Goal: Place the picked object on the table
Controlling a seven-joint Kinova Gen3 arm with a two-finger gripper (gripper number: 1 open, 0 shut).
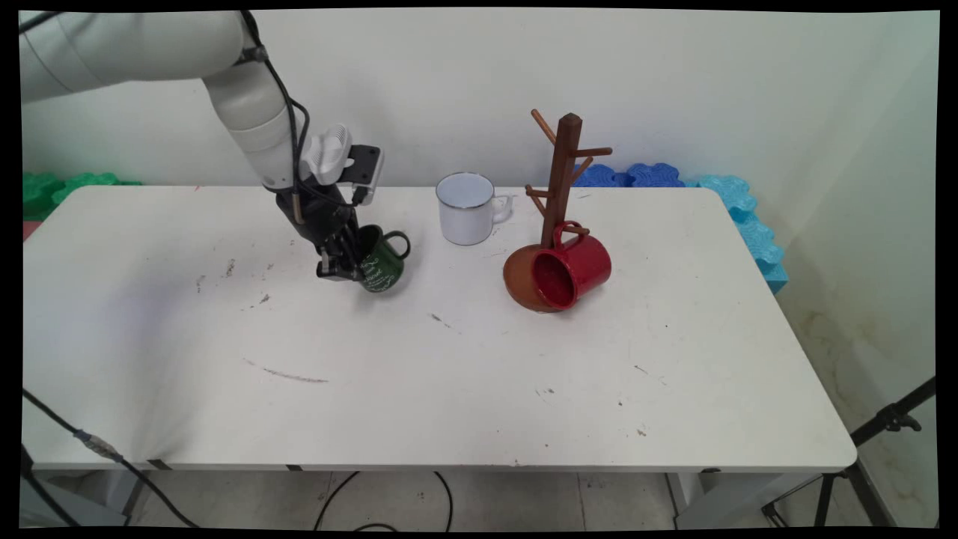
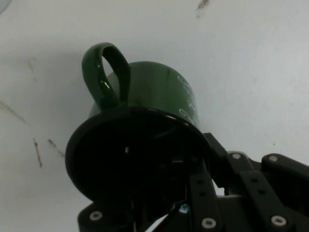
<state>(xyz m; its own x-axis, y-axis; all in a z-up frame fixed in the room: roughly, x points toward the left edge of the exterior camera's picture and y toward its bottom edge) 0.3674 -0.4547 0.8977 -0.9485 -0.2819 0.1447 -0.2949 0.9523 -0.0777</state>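
My gripper (image 1: 346,263) is shut on the rim of a dark green mug (image 1: 385,263) with white lettering, left of the table's middle. The mug is tilted, its mouth towards the gripper and its handle (image 1: 397,242) up and to the right; whether its bottom touches the table I cannot tell. In the hand view the green mug (image 2: 145,92) fills the middle. The gripper (image 2: 206,151) clamps its dark rim at the right, one finger inside the mug and one outside. A white enamel mug (image 1: 465,209) stands upright behind and to the right.
A brown wooden mug tree (image 1: 563,176) stands right of centre, with a red mug (image 1: 575,269) hanging by its handle from a low peg. Blue foam pieces (image 1: 651,174) and green foam pieces (image 1: 60,187) lie behind the table (image 1: 449,389). A tripod (image 1: 883,427) stands at the lower right.
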